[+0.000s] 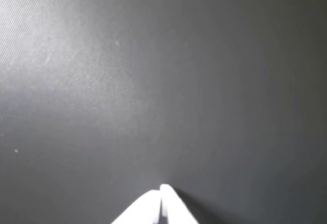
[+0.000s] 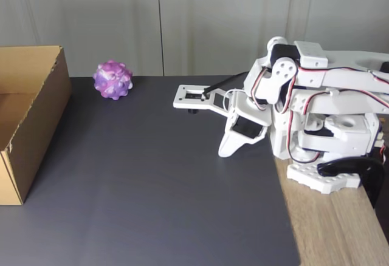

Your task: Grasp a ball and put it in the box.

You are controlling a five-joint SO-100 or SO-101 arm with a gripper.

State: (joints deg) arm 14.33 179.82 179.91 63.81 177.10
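Jaws (image 1: 161, 189) closed, empty, low over dark tabletop (image 2: 152, 175). Ball (image 2: 113, 79) sits near box (image 2: 36, 114), apart from it.

White plastic arm (image 2: 304, 96), red-black cables

A dark grey mat (image 2: 158, 181) covers most of the table — its weave shows close up in the wrist view. Bare wooden tabletop (image 2: 334, 229) shows beside it, and pale wall panels (image 2: 200, 17) stand behind.
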